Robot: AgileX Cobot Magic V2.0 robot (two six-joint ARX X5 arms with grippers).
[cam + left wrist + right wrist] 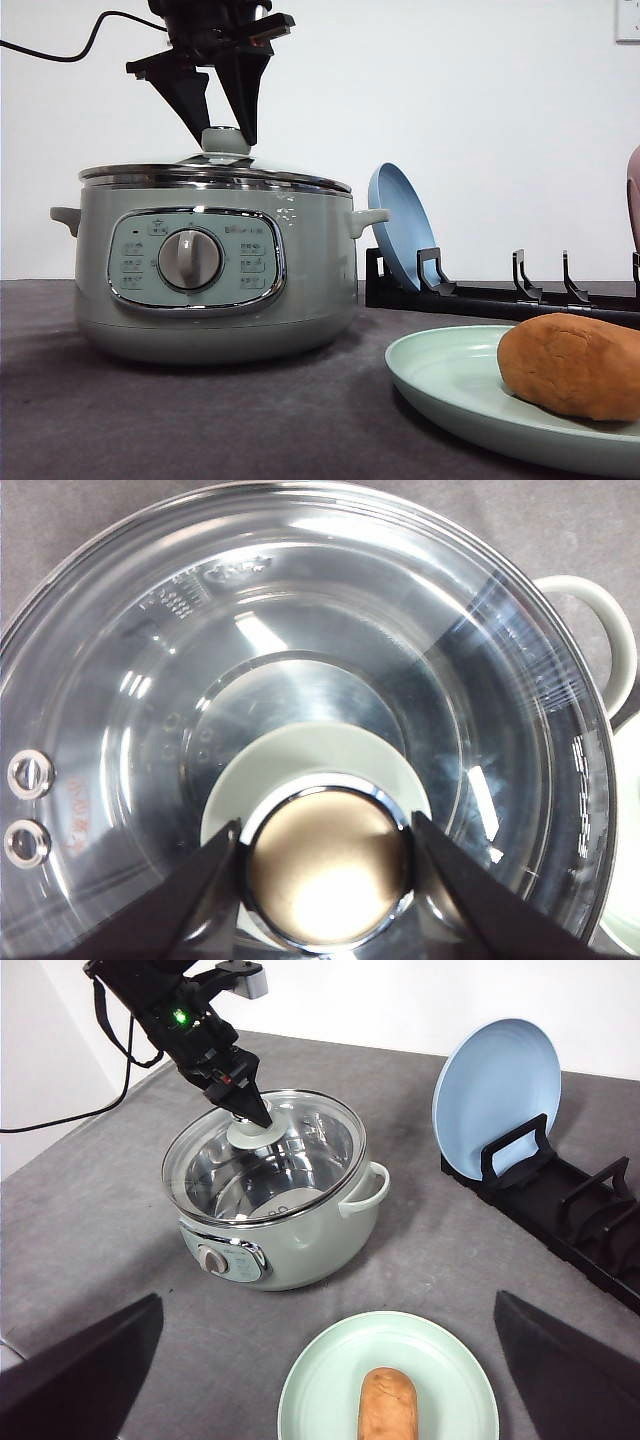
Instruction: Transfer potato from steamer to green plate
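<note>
Potato [572, 364] on green plate [450, 385] near table's front edge; left gripper [222, 125] closed on steamer [210, 270] lid knob [328, 868]; right gripper [330, 1360] spread wide (nothing held).

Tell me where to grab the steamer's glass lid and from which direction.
Grip the lid by its round knob, coming straight down from above. The knob stands upright at the centre of the smooth glass dome, offering opposing sides; the left tool already straddles it this way.
</note>
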